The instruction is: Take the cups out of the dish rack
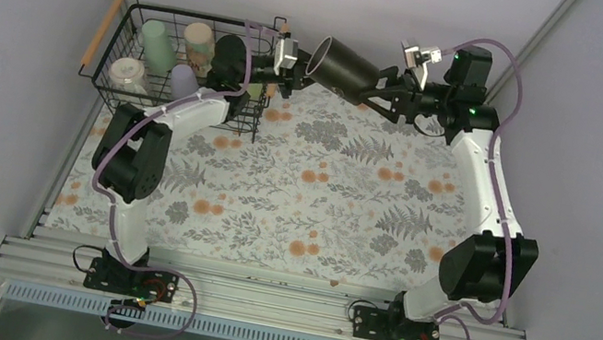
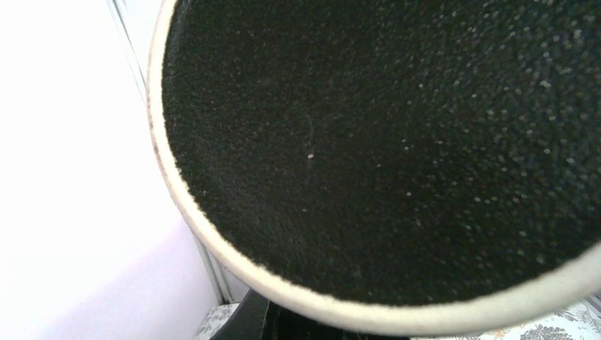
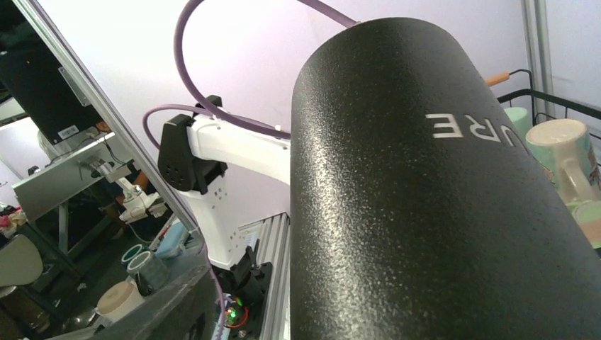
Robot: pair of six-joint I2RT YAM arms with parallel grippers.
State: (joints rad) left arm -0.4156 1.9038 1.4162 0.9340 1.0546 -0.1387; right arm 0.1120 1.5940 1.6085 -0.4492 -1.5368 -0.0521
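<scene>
The black cup [image 1: 348,68] hangs tilted in the air at the back of the table, between my two grippers. My right gripper [image 1: 378,85] straddles its right end and is closing on it. The cup's speckled side [image 3: 439,212] fills the right wrist view and hides the fingers. My left gripper [image 1: 297,68] is at the cup's left end. There the cup's round black face with a cream rim [image 2: 383,156] fills the left wrist view, so I cannot tell how the jaws stand. The dish rack [image 1: 111,85] at the back left holds a mint green cup [image 1: 157,44], a beige patterned cup [image 1: 199,43], a lavender cup [image 1: 184,80] and a clear glass [image 1: 127,76].
The floral cloth [image 1: 313,191] covers the table. The rack's wooden handle [image 1: 100,32] is close to the left wall. The back wall is just behind the held cup. A pale mug [image 3: 567,159] in the rack shows at the right edge of the right wrist view.
</scene>
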